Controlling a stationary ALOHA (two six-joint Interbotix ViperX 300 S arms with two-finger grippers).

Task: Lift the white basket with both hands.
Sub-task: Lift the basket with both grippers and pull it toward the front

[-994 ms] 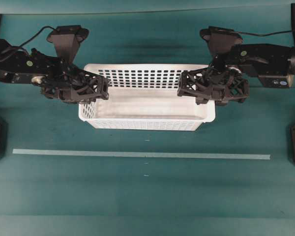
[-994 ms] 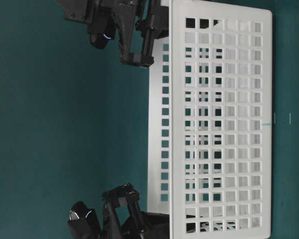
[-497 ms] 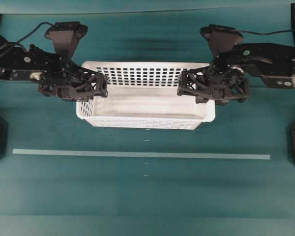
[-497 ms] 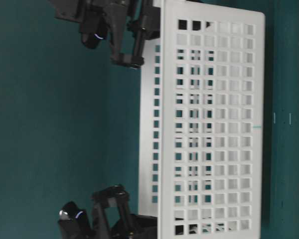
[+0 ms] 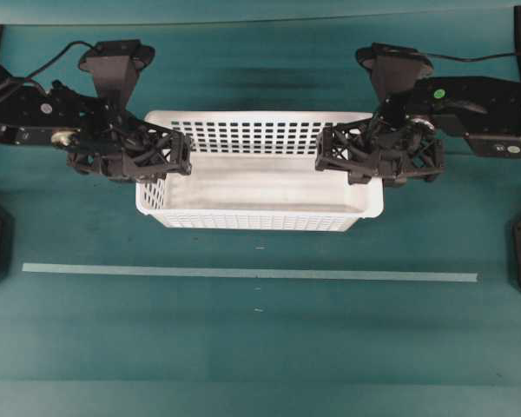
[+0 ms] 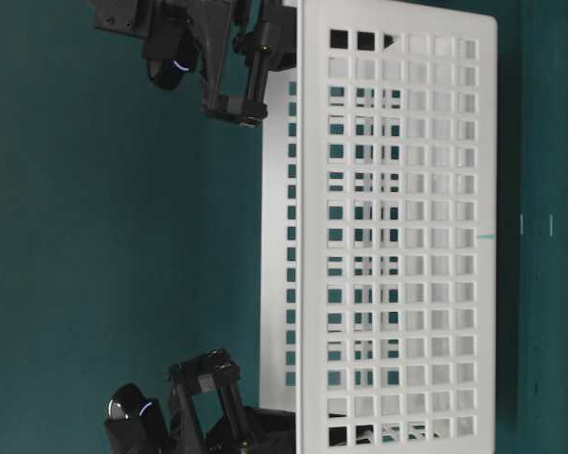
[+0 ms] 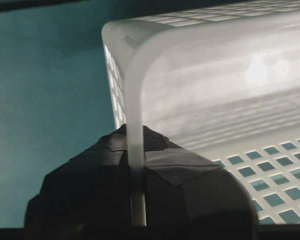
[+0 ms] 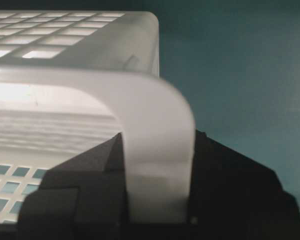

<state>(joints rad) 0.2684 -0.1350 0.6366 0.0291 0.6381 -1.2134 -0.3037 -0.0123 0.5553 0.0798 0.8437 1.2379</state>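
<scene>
The left gripper (image 5: 172, 155) is clenched on the short left wall of the white basket (image 5: 259, 186); the left wrist view shows the rolled rim running straight down between its two dark fingers (image 7: 85, 190), one on the outside and one on the inside of the wall. The right gripper (image 5: 334, 155) is clamped the same way on the basket's short right wall, and in the right wrist view the broad white rim (image 8: 157, 165) fills the gap between its black fingers (image 8: 240, 195). Both grippers point nearly straight down, gripping the short walls from above, with their wrist cameras rising behind them toward the far edge of the bench (image 5: 243, 347).

The basket hangs between the two arms, over the far half of the green bench and centred between its left and right edges. The table-level view shows green surface between the basket's solid floor and the bench, so the basket is off the bench, and it looks about level. Its long walls carry rows of small rectangular holes, and nothing lies inside it.

A pale strip of tape (image 5: 250, 274) runs left to right across the bench, nearer the front edge than the basket.
</scene>
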